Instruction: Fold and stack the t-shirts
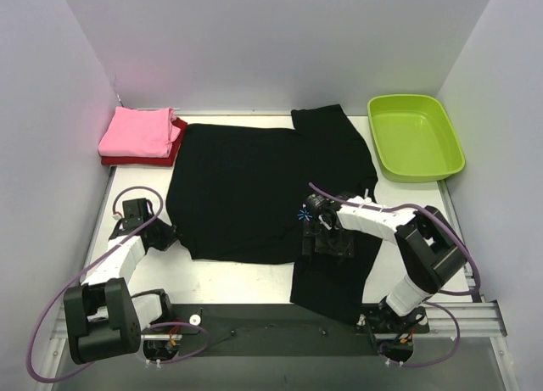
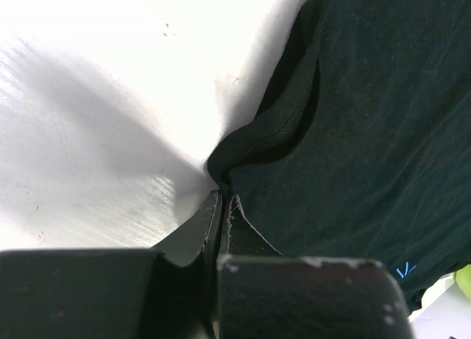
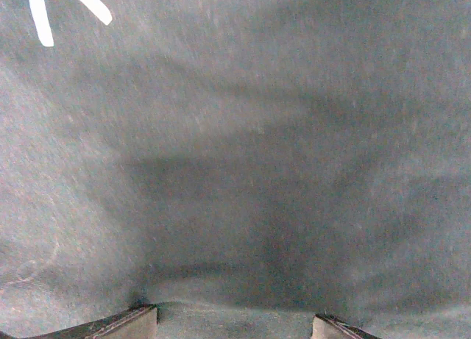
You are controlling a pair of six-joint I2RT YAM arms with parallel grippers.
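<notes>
Top external view gives me three t-shirts, one tub and my two pincers. The pink t-shirt (image 1: 136,132) lies folded on top of the folded dark red t-shirt (image 1: 140,161) in the far left corner of the bench (image 1: 237,276); one stack, two shirts. The third, the black t-shirt (image 1: 246,187), lies spread over the middle of the bench, its right part running from the far side down to the near edge. One lime-green tub (image 1: 416,141) sits at the far right, just beside the black cloth.

My left pincer (image 1: 172,237) is at the black t-shirt's near left edge. The left wrist view shows its fingers (image 2: 210,221) pressed together on the hem, the cloth gathering into a small pucker at the tips.

My right pincer (image 1: 327,242) points down onto the black t-shirt with its jaws spread wide. The right wrist view shows both fingers (image 3: 140,320) apart with only flat cloth between them; nothing is gripped.

The one marking I find is a small blue starburst (image 1: 303,213) of short strokes on the black t-shirt, just left of my right pincer. Two of its strokes show in the right wrist view.
</notes>
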